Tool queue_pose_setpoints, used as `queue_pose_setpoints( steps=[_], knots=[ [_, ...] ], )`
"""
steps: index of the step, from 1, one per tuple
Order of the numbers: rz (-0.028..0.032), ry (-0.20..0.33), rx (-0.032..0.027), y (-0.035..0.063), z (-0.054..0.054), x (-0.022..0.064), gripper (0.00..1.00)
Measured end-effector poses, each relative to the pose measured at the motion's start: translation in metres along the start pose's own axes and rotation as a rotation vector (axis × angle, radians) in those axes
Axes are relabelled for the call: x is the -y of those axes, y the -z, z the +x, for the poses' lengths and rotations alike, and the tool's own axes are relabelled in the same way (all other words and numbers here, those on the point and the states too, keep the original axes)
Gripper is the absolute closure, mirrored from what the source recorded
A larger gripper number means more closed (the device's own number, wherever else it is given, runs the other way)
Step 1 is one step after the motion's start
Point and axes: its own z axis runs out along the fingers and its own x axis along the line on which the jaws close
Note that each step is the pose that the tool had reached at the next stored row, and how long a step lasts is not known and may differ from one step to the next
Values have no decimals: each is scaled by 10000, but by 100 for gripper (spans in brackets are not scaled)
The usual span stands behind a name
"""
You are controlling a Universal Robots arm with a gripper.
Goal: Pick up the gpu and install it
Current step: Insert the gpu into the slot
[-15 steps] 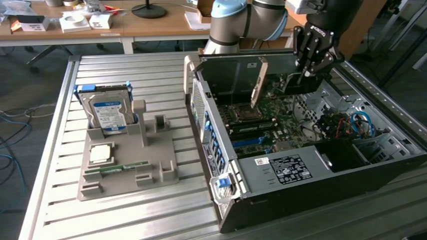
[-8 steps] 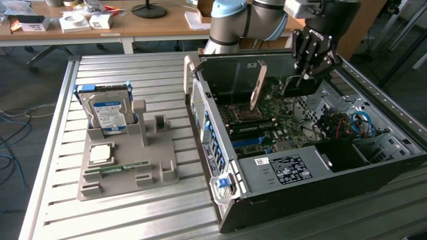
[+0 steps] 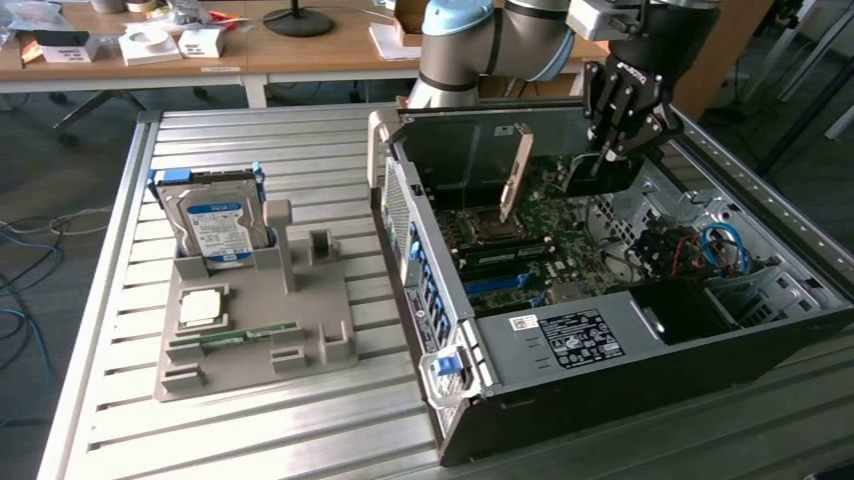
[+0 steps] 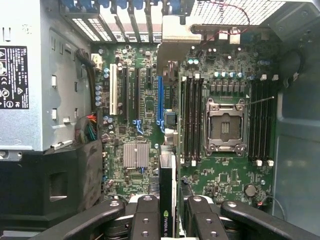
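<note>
Gripper [image 4: 170, 220] pinches the gpu [image 4: 166, 182] edge-on over the motherboard [image 4: 145, 100]; whether it touches a slot is unclear

A slatted metal table [image 3: 120, 440] carried two things directly. In the exterior view, a grey moulded holder [image 3: 327, 345] sat flat at nine o'clock from an open black computer case [image 3: 641, 390] lying on its side, bare slats showing between them.
</note>
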Motion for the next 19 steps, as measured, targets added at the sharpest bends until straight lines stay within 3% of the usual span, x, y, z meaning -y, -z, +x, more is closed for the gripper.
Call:
queue_pose_setpoints(
  steps=[8, 19],
  knots=[
    [-1, 0, 0, -69, -1, 0, 74],
    [0, -1, 0, -72, 0, -21, 74]
  ],
)
